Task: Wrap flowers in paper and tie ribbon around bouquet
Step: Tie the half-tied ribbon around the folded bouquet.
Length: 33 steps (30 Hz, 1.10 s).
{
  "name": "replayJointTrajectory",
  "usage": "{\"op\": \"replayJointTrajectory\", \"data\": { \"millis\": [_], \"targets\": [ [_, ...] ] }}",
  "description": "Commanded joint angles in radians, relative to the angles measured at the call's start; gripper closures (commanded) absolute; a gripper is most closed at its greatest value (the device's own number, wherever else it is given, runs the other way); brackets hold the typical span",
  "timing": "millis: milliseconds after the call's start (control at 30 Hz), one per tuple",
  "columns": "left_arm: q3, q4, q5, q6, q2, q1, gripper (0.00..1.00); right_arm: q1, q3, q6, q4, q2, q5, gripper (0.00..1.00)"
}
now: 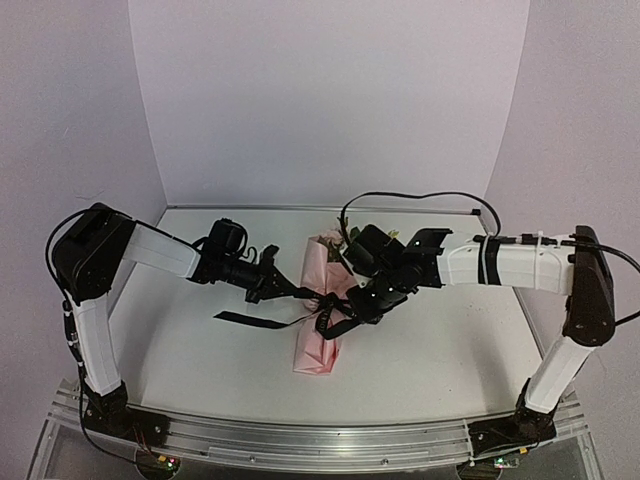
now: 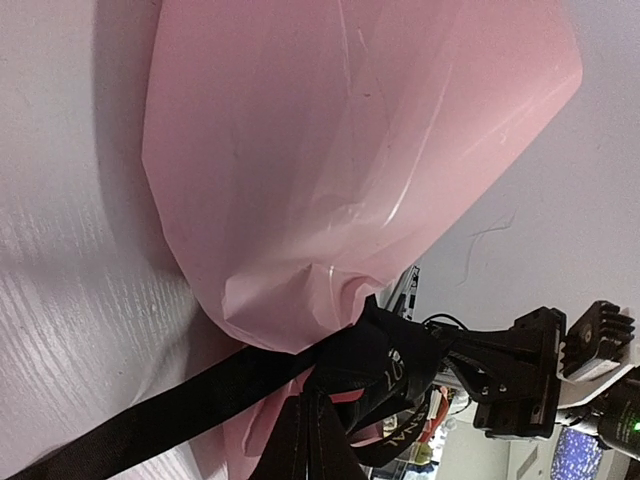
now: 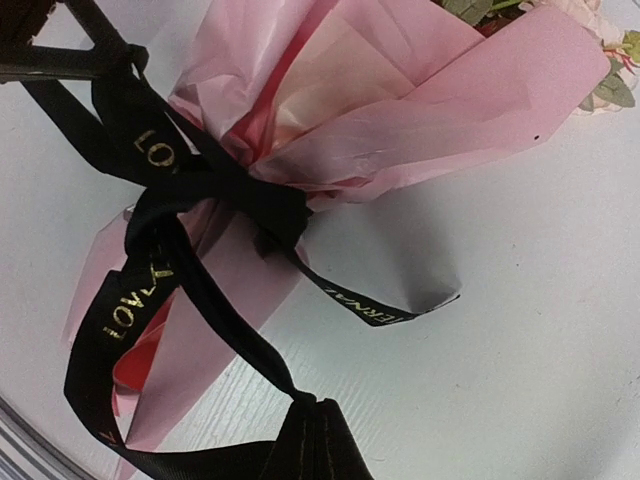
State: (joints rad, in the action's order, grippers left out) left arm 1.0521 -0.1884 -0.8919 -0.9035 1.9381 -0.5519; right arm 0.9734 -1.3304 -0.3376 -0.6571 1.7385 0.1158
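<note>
The bouquet (image 1: 320,330) lies in the middle of the table, a slim cone of pink paper (image 2: 340,150) with the flowers (image 1: 338,243) at its far end. A black ribbon (image 1: 322,305) with gold lettering is knotted around its waist, and one tail (image 1: 248,318) trails left. My left gripper (image 1: 290,290) sits just left of the knot, and its jaws (image 2: 310,400) are shut on a strand of ribbon at the knot (image 2: 385,360). From the right, my right gripper (image 1: 358,305) is shut (image 3: 312,405) on a ribbon loop (image 3: 215,320). Blossoms and leaves (image 3: 600,45) peek out at the top right.
The white table (image 1: 450,350) is enclosed by pale walls at the back and sides. A short ribbon end (image 3: 385,310) lies on the tabletop beside the paper. Black cables arch over the right arm (image 1: 520,265).
</note>
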Motion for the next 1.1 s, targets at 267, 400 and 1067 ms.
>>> {"op": "replayJointTrajectory", "data": {
  "millis": [267,400,1067],
  "targets": [
    [-0.005,0.033,0.118,0.063,-0.062,0.006,1.0,-0.079,0.001,0.054,-0.013,0.075,-0.011,1.0],
    [-0.008,0.065,0.159,0.087,-0.07,0.006,1.0,-0.101,0.017,0.059,-0.009,0.088,0.011,1.0],
    [-0.005,0.058,0.154,0.098,-0.064,-0.041,1.0,-0.162,0.022,0.007,0.091,0.013,-0.161,0.81]
  ]
}}
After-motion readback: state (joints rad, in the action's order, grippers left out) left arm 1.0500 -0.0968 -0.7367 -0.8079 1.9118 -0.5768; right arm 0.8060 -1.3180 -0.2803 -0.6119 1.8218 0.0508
